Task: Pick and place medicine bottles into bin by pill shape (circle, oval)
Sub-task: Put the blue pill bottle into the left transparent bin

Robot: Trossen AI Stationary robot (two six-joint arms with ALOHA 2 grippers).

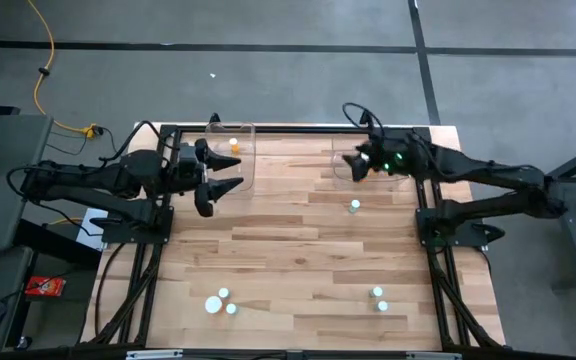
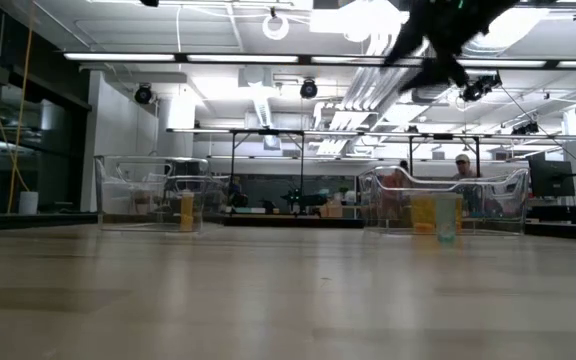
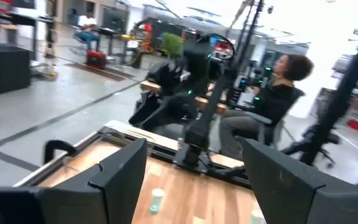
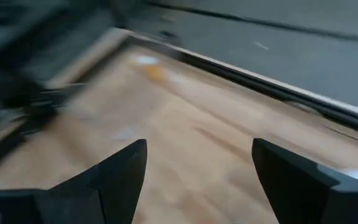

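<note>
Bottle (image 1: 355, 206) lies below open right end effector (image 1: 351, 165).

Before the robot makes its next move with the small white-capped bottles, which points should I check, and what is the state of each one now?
1. Right gripper open and empty: ok, fingers apart, nothing between them.
2. Left gripper open and empty: ok.
3. Left clear plastic bin holds one small amber-orange bottle: ok.
4. Right clear plastic bin contents: cannot tell from above; the arm covers it.
5. Bottles remaining on the light wooden table: not ok, one white-capped bottle near the right bin, three front left, two front right.
6. Pill shape inside them: cannot tell.
</note>
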